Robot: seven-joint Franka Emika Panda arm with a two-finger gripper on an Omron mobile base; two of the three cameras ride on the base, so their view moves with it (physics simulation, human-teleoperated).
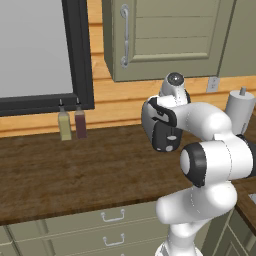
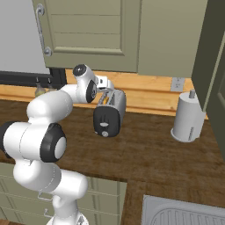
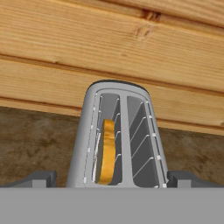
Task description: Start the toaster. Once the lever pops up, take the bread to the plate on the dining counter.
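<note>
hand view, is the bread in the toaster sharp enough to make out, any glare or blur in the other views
Hand view: sharp, evenly lit; the bread stands on edge in the left slot of the toaster, fingertips at both sides. Right base view: no glare; toaster body in shade, soft shadow under the grey cylinder. Left base view: slightly soft render, two bottles readable.

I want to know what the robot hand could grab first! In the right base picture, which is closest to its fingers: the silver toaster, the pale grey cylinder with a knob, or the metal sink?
1. Rounded silver-grey toaster, right below the open gripper.
2. Pale grey upright cylinder with a top knob, off to the right by the wall.
3. Ribbed metal sink, at the counter's near right corner.
</note>
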